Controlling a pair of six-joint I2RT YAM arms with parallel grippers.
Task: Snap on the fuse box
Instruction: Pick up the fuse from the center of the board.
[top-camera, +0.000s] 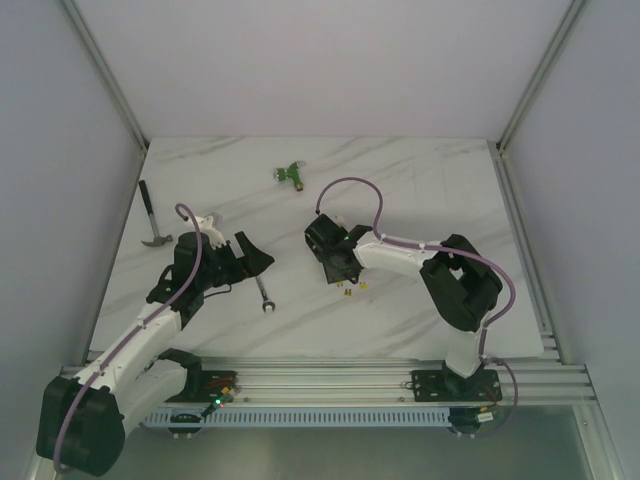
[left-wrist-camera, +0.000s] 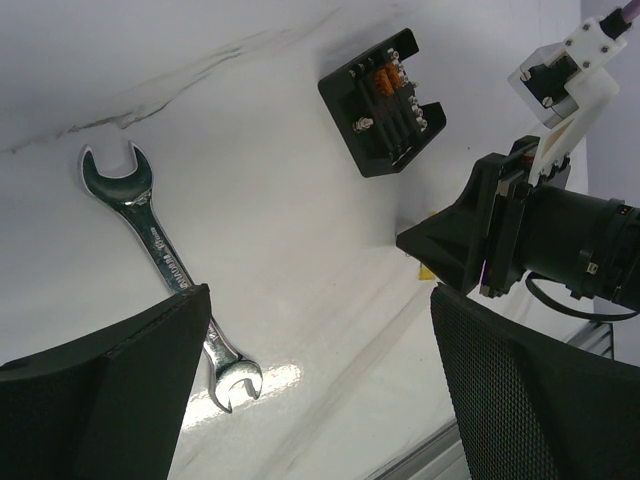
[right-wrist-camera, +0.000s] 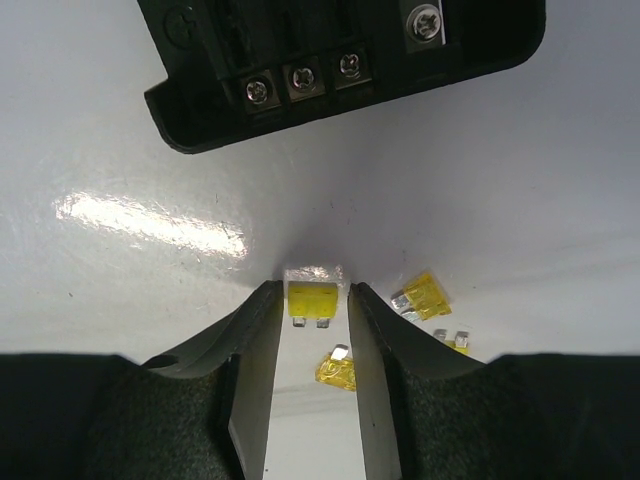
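Observation:
The fuse box (left-wrist-camera: 385, 105) is a small black square box lying flat on the white table, with orange fuses and screw terminals showing. Its near edge fills the top of the right wrist view (right-wrist-camera: 330, 60). My right gripper (right-wrist-camera: 312, 290) points down just in front of it. Its fingers stand either side of a small yellow fuse (right-wrist-camera: 312, 300) that sits prongs-up on the table; the fuse touches the left finger and a thin gap shows at the right one. From above, my right gripper (top-camera: 335, 262) hides the box. My left gripper (left-wrist-camera: 320, 300) hangs wide open over bare table, apart from the box.
A steel wrench (left-wrist-camera: 160, 255) lies by my left gripper (top-camera: 255, 255). Loose yellow fuses (right-wrist-camera: 425, 295) lie around the right fingers. A hammer (top-camera: 150, 222) rests at the table's left edge and a green connector (top-camera: 292, 174) lies at the back.

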